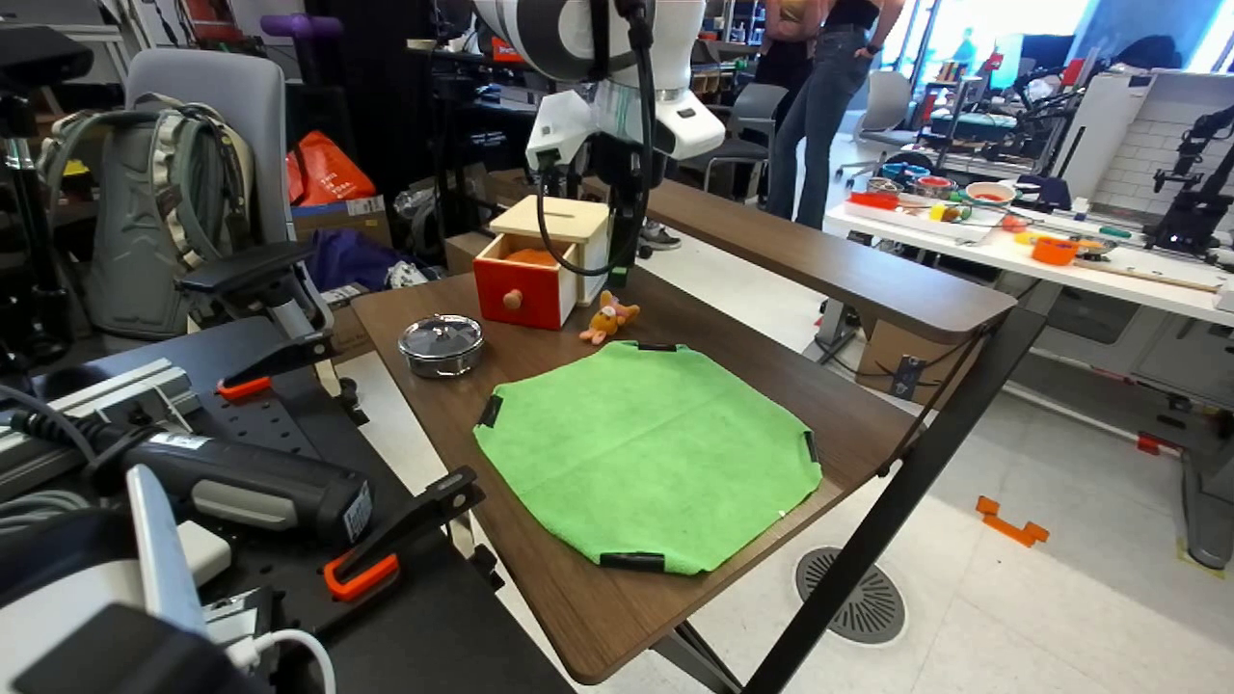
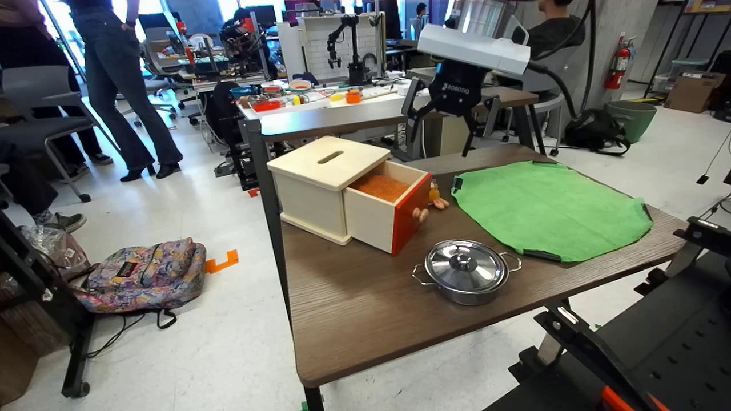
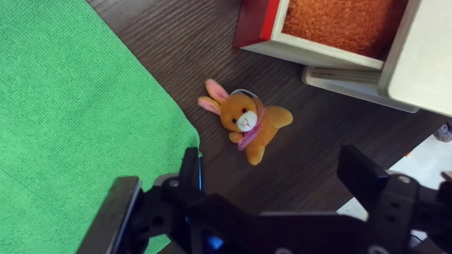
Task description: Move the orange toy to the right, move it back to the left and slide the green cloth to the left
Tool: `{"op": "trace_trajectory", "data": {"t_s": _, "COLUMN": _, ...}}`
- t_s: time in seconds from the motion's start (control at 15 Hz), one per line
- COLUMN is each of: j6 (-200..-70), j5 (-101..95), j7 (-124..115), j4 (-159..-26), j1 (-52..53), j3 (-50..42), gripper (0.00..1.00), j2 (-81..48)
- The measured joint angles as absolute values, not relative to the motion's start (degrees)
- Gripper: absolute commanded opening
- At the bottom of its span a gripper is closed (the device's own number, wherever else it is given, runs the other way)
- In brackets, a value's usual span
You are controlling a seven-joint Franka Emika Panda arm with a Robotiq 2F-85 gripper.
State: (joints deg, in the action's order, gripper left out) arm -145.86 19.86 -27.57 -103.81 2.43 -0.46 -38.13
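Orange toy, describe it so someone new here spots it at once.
On the brown table, find the green cloth. Between it and the wooden box, whose red-fronted drawer stands open, lies the toy. Unlike the box and the shiny pot, it is an orange plush bunny with pink-lined ears and a purplish ribbon.

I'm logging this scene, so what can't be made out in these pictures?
Toy: partly hidden by the drawer in an exterior view.
Cloth: cut off by the wrist view's left edge, partly covered by the hand.
Inside the pot: hidden by its lid in both exterior views.
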Motion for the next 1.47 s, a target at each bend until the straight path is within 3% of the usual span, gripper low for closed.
{"op": "trace_trajectory", "data": {"t_s": 0.47, "j6": -140.12, "j5": 16.55, "j7": -29.23, "j4": -93.94, "j1": 4.56, "j3": -1.21, "gripper": 1.0, "j2": -46.53}}
{"op": "trace_trajectory", "data": {"t_s": 0.53, "j6": -139.27, "j5": 16.23, "j7": -29.36, "j4": -92.73, "j1": 4.67, "j3": -1.29, "gripper": 0.89, "j2": -47.53}}
{"op": "trace_trajectory", "data": {"t_s": 0.6, "j6": -138.57, "j5": 15.96, "j7": -29.48, "j4": -91.6, "j1": 4.75, "j3": -1.33, "gripper": 0.72, "j2": -48.43}}
{"op": "trace_trajectory", "data": {"t_s": 1.2, "j6": -135.08, "j5": 14.98, "j7": -29.77, "j4": -85.65, "j1": 4.77, "j3": -1.97, "gripper": 0.04, "j2": -52.76}}
{"op": "trace_trajectory", "data": {"t_s": 1.47, "j6": -133.53, "j5": 14.83, "j7": -29.78, "j4": -84.1, "j1": 4.85, "j3": -2.01, "gripper": 0.0, "j2": -53.23}}
